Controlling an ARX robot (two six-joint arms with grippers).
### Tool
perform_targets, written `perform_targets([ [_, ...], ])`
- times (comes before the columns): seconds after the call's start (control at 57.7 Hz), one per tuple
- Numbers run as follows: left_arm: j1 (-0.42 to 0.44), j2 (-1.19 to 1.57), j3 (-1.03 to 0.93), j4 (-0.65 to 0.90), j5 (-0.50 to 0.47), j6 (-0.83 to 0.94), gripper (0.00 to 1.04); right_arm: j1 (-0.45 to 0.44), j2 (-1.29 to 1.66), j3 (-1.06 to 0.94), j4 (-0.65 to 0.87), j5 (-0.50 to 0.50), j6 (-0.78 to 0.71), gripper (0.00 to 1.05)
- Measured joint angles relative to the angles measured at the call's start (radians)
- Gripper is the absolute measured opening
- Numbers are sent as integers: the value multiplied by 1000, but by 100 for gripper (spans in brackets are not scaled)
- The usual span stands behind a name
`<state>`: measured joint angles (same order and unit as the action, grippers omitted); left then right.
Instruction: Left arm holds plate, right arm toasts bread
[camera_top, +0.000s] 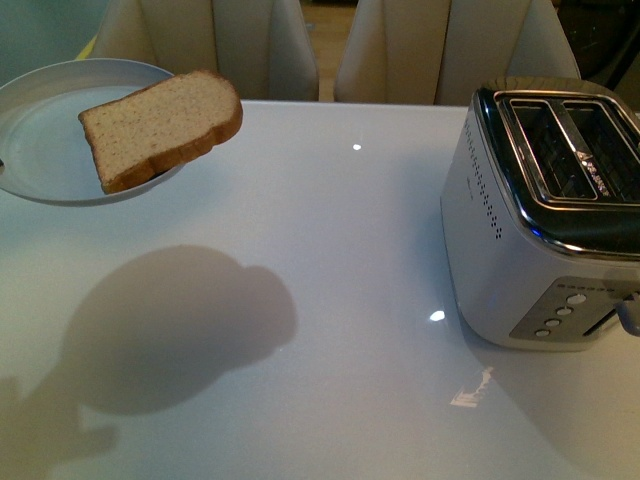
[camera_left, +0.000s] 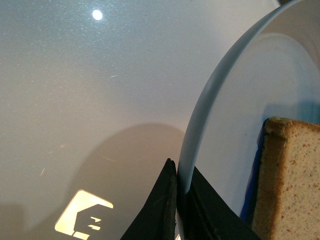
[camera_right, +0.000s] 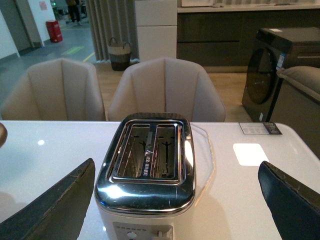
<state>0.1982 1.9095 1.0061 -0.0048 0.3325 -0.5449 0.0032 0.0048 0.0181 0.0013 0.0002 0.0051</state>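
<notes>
The left claw (camera_left: 180, 191) is clamped on the plate (camera_top: 50, 130) rim, bread (camera_top: 160, 125) lying on it above the tabletop (camera_top: 330, 260). The right claw (camera_right: 172, 200) stands wide apart, facing the toaster (camera_top: 540, 240).

left gripper (camera_left: 182, 175) is clamped: I see both black fingers (camera_left: 160, 210) pinched onto the plate (camera_left: 210, 100) rim, one on each face, no gap visible (rim runs straight up out of the jaws). right gripper (camera_right: 176, 166) is wide open, its dark fingers (camera_right: 50, 210) splayed to opposite edges of my wrist cam, gripping nothing, pointing forward and slightly down.
</notes>
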Motion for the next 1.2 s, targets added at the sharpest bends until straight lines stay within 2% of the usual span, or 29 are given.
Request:
perform_targets([
  [0.624, -157, -272, -37, -169, 15, -106, 3, 0, 0, 0, 0, 0, 0, 96],
  [0.988, -259, -290, 19, -220, 36, -107, 3, 0, 0, 0, 0, 0, 0, 96],
  [1.196, -354, -269, 93, -267, 40, -112, 3, 0, 0, 0, 0, 0, 0, 96],
])
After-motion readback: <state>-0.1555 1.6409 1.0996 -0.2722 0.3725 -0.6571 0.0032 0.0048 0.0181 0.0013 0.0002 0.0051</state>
